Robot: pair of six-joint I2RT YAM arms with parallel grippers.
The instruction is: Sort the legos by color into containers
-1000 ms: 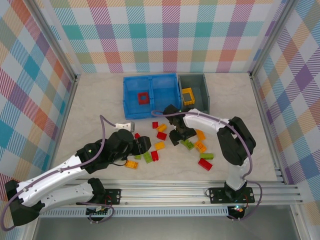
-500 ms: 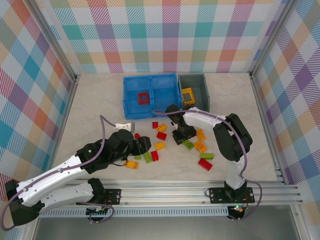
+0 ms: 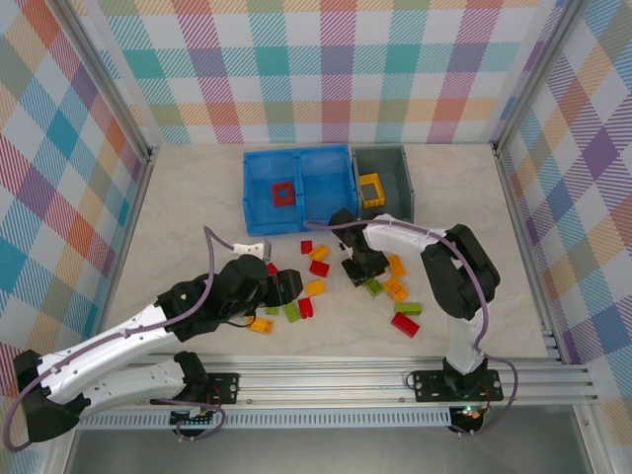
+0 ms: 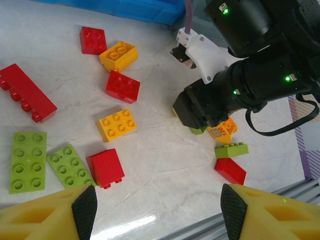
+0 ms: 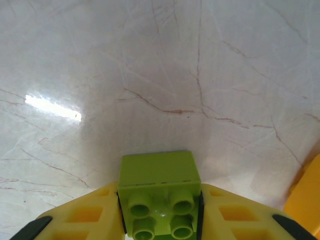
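The right tool (image 3: 361, 276) is closed on a green brick (image 5: 160, 200), with a yellow finger (image 5: 85, 217) pressed against each of its sides. The studs face the wrist camera, and it cannot be told whether the brick rests on the tabletop (image 3: 197, 212) or is just clear of it. This grip is placed in the middle of the tabletop, in front of the blue bin (image 3: 248, 188), with an orange-yellow brick (image 3: 396, 289) just beside it. The left tool (image 4: 159, 212) is held open above the tabletop, its fingertips (image 4: 85, 210) set wide apart and nothing gripped between them. Just ahead of it, loose bricks are scattered: a long red brick (image 4: 27, 99), two green bricks (image 4: 26, 161) side by side, a red block (image 4: 106, 167), a yellow brick (image 4: 116, 124), and further off another red one (image 4: 122, 86), a yellow one (image 4: 118, 56) and a small red square (image 4: 93, 40). Beyond the right arm (image 4: 250, 80), a green brick (image 4: 231, 149) and a red brick (image 4: 230, 171) lie close together. A red frame (image 3: 283, 195) is seen in the left compartment of the blue bin, and a yellow piece (image 3: 371, 188) lies in the grey bin (image 3: 404, 183), which stands touching the blue bin's right side.
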